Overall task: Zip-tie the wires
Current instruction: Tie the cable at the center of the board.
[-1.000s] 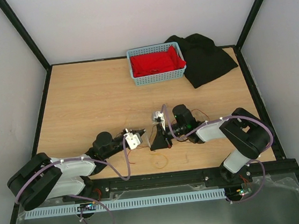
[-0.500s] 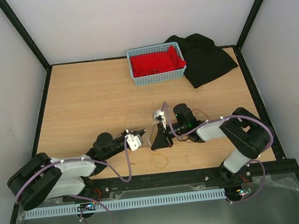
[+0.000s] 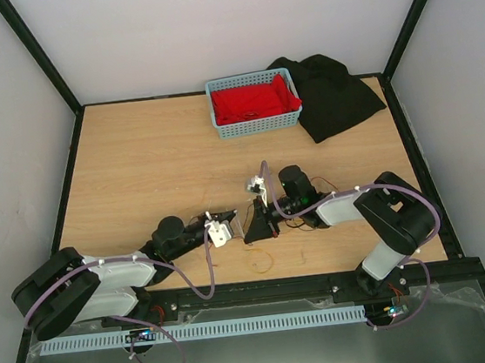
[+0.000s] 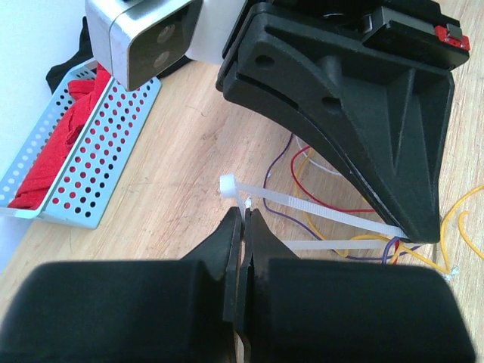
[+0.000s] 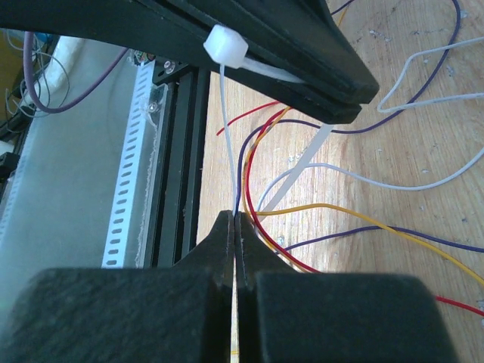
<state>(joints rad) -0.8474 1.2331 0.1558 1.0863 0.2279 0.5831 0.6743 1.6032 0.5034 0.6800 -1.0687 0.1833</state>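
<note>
Tightening looks to be the step: left fingers (image 4: pixel 227 242) and right fingers (image 5: pixel 219 249) each pinch shut the thin whitish plastic zip tie (image 4: pixel 318 212), seemingly looped round thin curly coloured wires (image 5: pixel 253 155) over the wooden surface (image 4: pixel 181 151), so next probably pull apart steadily

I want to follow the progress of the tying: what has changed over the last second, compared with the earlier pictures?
The left gripper has hardly moved. The right arm's wrist hardly moved either. Nothing was taken or released: both grippers' fingers stay shut on the zip tie. The wires, the basket and the black cloth have not moved.
</note>
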